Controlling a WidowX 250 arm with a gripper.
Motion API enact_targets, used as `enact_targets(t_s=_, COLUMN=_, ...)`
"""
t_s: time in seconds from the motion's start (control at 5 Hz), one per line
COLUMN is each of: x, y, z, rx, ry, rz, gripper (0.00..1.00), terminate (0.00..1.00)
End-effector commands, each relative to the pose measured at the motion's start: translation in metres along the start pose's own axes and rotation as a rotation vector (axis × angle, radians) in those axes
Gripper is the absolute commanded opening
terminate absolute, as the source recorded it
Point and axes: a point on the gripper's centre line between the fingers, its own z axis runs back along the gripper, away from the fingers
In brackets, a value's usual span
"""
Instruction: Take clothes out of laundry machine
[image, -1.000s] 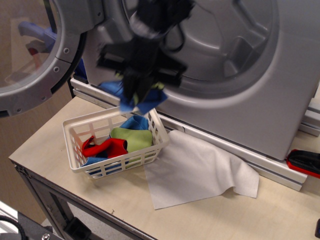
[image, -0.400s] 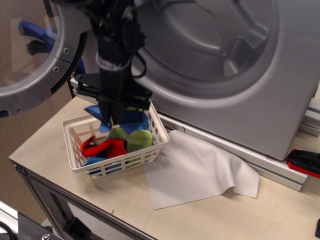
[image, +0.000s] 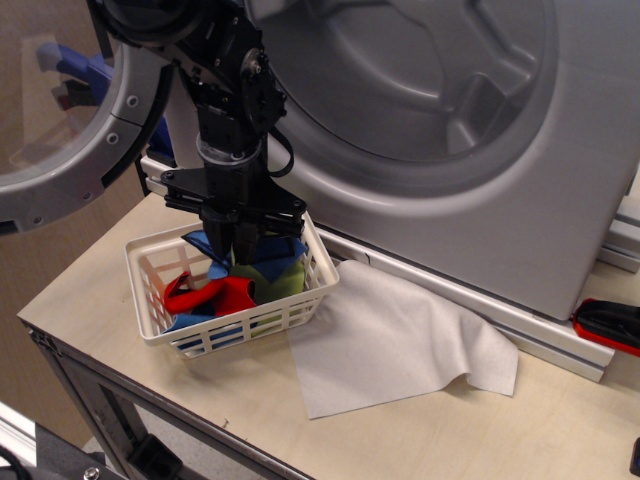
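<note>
My gripper (image: 233, 250) points straight down into the white slatted basket (image: 318, 262), which stands in front of the laundry machine (image: 520, 200). Its fingers have begun to open, letting go of a blue cloth piece (image: 272, 250), one of the clothes, which now rests on the pile in the basket. A lime-green piece (image: 283, 281) lies just below and to the right of the fingers. More blue cloth (image: 186, 321) shows at the basket's bottom. The washer's round door (image: 70, 150) hangs open at the left. The drum mouth (image: 400, 80) looks empty where I can see it.
A red cloth (image: 212, 294) lies in the basket's front. A large pale grey sheet (image: 400, 345) lies flat to the right of the basket. A red and black object (image: 610, 326) sits at the far right. The table's front edge (image: 130, 375) is close to the basket.
My gripper has carried the blue cloth from the drum mouth leftward and down, and has lowered it into the basket.
</note>
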Motion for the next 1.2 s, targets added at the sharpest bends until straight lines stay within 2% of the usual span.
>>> enact_targets(t_s=0.0, x=0.012, y=-0.012, z=0.04, rx=0.019, ry=-0.018, rz=0.035, gripper=1.0, terminate=0.0)
enact_targets(t_s=0.2, x=0.016, y=-0.011, z=0.055, rx=-0.015, ry=-0.003, rz=0.04, gripper=1.0, terminate=0.0)
enact_targets(t_s=0.6, x=0.024, y=-0.002, z=0.09, rx=0.026, ry=-0.013, rz=0.042, gripper=1.0, terminate=0.0)
enact_targets(t_s=0.8, x=0.024, y=-0.002, z=0.09, rx=0.026, ry=-0.013, rz=0.042, gripper=1.0, terminate=0.0)
enact_targets(t_s=1.0, x=0.024, y=-0.002, z=0.09, rx=0.026, ry=-0.013, rz=0.042, gripper=1.0, terminate=1.0)
